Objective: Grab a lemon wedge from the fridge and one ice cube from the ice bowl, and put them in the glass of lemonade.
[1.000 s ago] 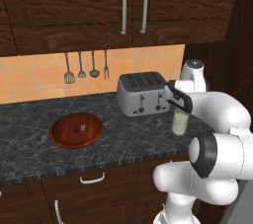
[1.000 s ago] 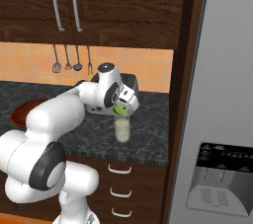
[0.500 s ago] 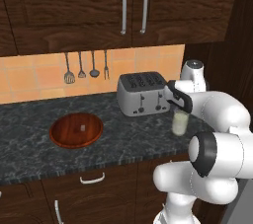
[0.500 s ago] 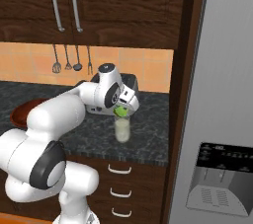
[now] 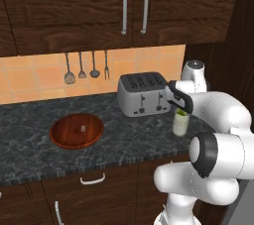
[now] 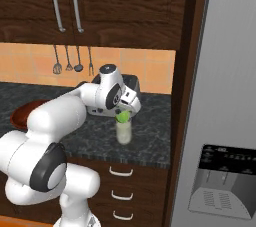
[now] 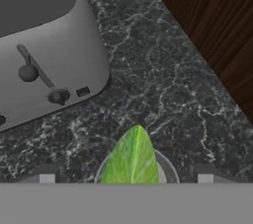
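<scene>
The glass of lemonade point(image 5: 179, 125) point(image 6: 123, 133) stands on the dark counter to the right of the toaster. The yellow-green lemon wedge point(image 7: 132, 161) point(image 6: 122, 116) sits at the mouth of the glass point(image 7: 166, 163), tip pointing away from the hand. My gripper point(image 7: 126, 177) point(image 5: 179, 111) point(image 6: 125, 112) hovers right over the glass, open; its fingertips point(image 7: 47, 176) stand wide apart on either side of the wedge, clear of it. The ice bowl point(image 5: 76, 131) lies to the left on the counter with a pale ice cube point(image 5: 83, 129) in it. The fridge point(image 6: 225, 121) rises on the right.
A silver toaster point(image 5: 143, 93) point(image 7: 44, 55) stands close behind and left of the glass. Dark wood panelling point(image 7: 212, 25) borders the counter on the right. Utensils point(image 5: 87, 68) hang on the tiled wall and upper cabinets point(image 5: 134, 6) are overhead.
The jaws have gone from shut on the lemon wedge to wide apart, letting it go over the glass. The arm has barely moved.
</scene>
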Motion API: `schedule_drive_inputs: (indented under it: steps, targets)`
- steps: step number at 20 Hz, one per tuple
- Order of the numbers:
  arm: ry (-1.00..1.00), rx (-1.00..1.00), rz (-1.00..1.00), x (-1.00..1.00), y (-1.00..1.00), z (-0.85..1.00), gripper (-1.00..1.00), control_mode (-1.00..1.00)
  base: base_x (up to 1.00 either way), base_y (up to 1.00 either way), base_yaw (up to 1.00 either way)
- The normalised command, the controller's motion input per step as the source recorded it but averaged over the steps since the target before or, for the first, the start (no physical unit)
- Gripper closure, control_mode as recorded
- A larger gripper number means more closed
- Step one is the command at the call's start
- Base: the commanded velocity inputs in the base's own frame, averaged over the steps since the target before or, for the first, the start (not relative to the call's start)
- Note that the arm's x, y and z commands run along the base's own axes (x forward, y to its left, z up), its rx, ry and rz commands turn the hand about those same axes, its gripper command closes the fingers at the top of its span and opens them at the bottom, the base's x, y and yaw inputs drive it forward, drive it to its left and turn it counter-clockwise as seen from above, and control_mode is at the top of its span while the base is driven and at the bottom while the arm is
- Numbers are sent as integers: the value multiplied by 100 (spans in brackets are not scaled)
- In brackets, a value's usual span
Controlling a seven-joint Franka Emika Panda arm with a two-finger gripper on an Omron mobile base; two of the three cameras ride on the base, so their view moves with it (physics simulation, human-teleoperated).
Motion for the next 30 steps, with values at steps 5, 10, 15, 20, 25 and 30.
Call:
schedule_drive_inputs:
  steps: [5,10,15,20,25,30]
  targets:
    - [-2,4,0,-30,-4,22,-100,-100,0,0,0]
    - [-11,4,0,-61,0,24,-100,-100,0,0,0]
    - [-10,5,2,-75,3,20,-100,-100,0,0,0]
    - [14,-12,18,-71,31,91,-100,-100,0,0,0]
    - [13,-3,14,-96,8,32,-100,-100,0,0,0]
    - [5,0,9,-98,0,0,-100,-100,0,0,0]
